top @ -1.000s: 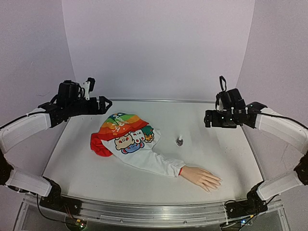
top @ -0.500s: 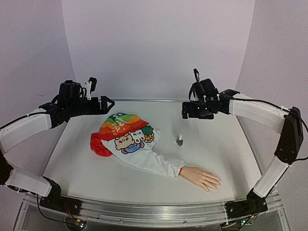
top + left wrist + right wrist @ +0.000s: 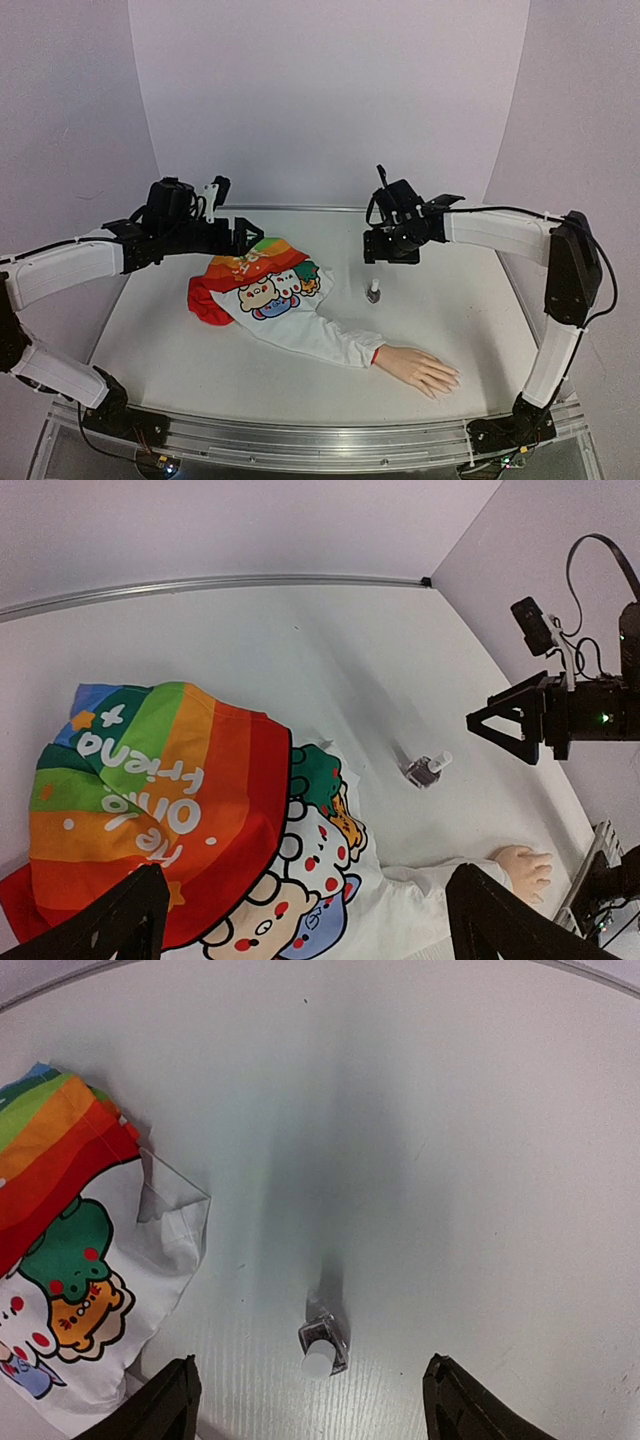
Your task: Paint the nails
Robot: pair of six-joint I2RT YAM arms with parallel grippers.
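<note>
The shirt is white, with a rainbow band of red, orange, yellow, green and blue that carries white lettering. Cartoon animals sit below the band, and the cuff is red. The hand is pale flesh-coloured. The bottle is clear, dark inside, with a pale cap. The desk is white and the wall pale lilac. The left arm and right arm are white; the left claw and right claw are black.
</note>
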